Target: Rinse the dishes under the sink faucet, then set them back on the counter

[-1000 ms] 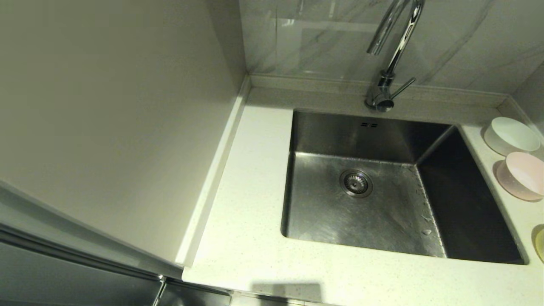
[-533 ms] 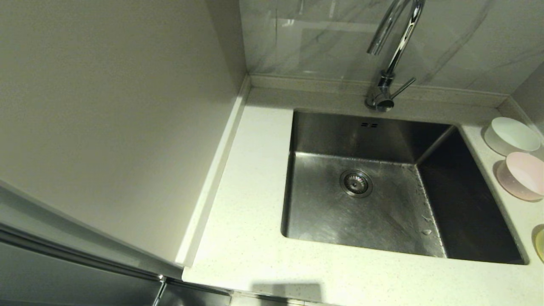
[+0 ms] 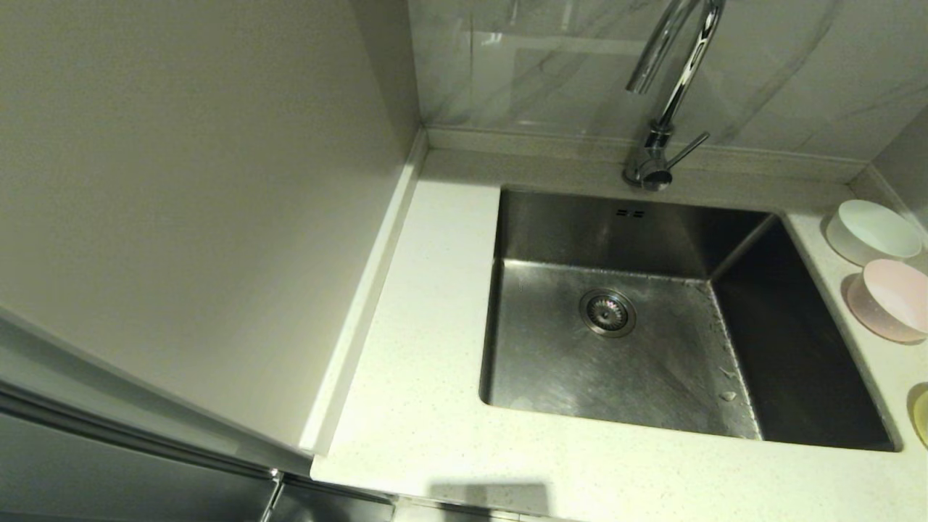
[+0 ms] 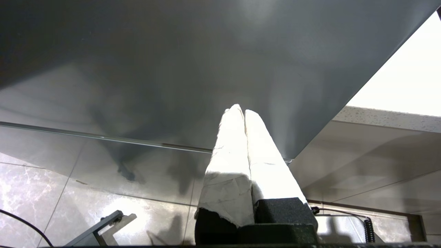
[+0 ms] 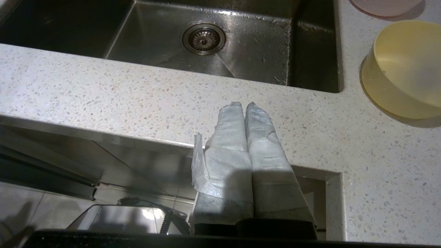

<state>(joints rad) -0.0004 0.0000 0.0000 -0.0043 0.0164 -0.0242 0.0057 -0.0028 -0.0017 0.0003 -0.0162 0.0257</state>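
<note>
The white bowl (image 3: 872, 230) and the pale pink bowl (image 3: 892, 299) stand on the counter (image 3: 428, 406) right of the sink (image 3: 652, 319). The yellow bowl (image 5: 403, 67) sits nearer the front, only its edge (image 3: 921, 418) showing in the head view. The chrome faucet (image 3: 663, 94) rises behind the basin, no water running. Neither arm shows in the head view. My right gripper (image 5: 244, 105) is shut and empty, hovering over the counter's front edge, left of the yellow bowl. My left gripper (image 4: 240, 111) is shut and empty, low beside a grey cabinet panel.
A tall grey wall panel (image 3: 188, 203) closes off the counter's left side. A low raised edge (image 3: 551, 141) and marbled tiles back the sink. The drain strainer (image 3: 607, 312) lies in the wet basin floor. Below the counter are a tiled floor and cables (image 5: 165, 213).
</note>
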